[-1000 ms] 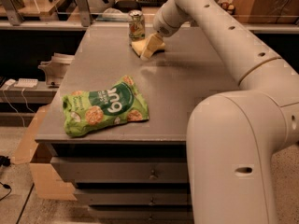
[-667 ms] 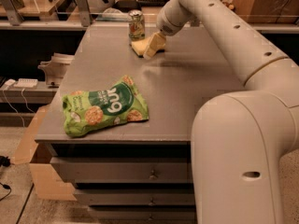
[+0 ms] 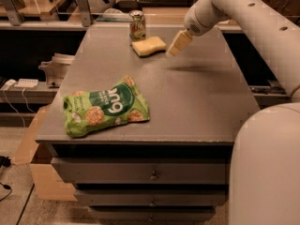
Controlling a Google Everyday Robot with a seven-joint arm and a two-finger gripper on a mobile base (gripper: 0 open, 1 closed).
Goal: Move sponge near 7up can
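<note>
The sponge (image 3: 149, 46) lies flat on the counter (image 3: 187, 107), just in front of the 7up can (image 3: 137, 25). The tool (image 3: 179, 43) hangs right of the can, clear of the sponge and holding nothing; its opening cannot be told.

Risk: a leftward sweep could drive the sponge into the can and topple it. The counter's rear edge runs close behind the can. Open room lies to the left of the can.

Sponge (image 3: 149, 46) beside 7up can (image 3: 137, 26) — gripper (image 3: 174, 47) hovers nearby.
</note>
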